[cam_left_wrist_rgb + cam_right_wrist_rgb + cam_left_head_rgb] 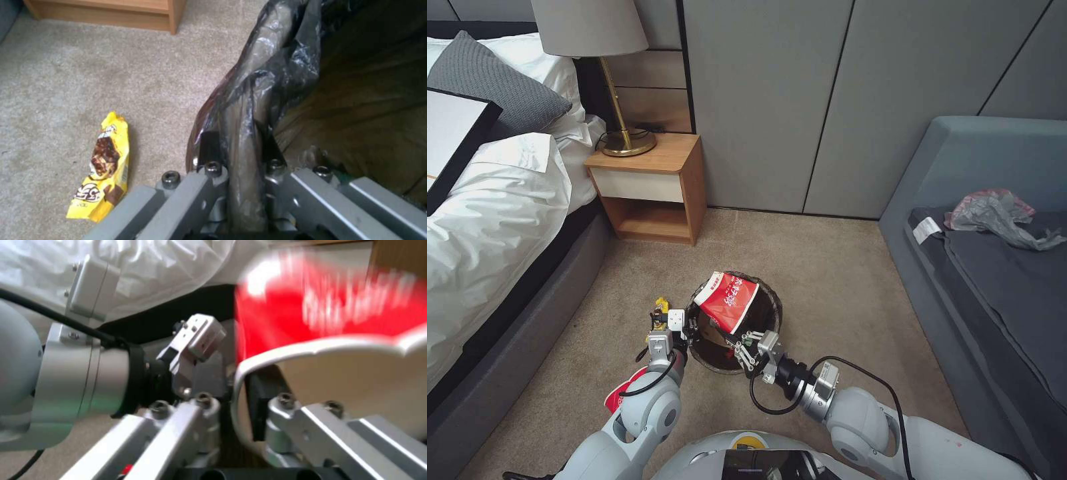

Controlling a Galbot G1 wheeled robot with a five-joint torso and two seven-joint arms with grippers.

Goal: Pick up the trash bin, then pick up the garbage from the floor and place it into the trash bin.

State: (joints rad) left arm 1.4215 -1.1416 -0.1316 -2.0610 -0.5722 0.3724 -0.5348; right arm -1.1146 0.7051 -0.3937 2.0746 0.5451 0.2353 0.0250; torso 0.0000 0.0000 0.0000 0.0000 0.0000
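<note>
Right wrist view, red-and-white cup (pixel 320 306) blurred, right hand (pixel 240 406) letting go of its rim.

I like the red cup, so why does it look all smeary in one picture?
Right wrist view: the red-and-white cup sits very close to the camera and is smeared, its lettering unreadable. Head view: the same cup looks sharp above the trash bin.

two red cups (pixel 728 300), one bin (pixel 767 300), one yellow wrapper (pixel 103 166).
</note>
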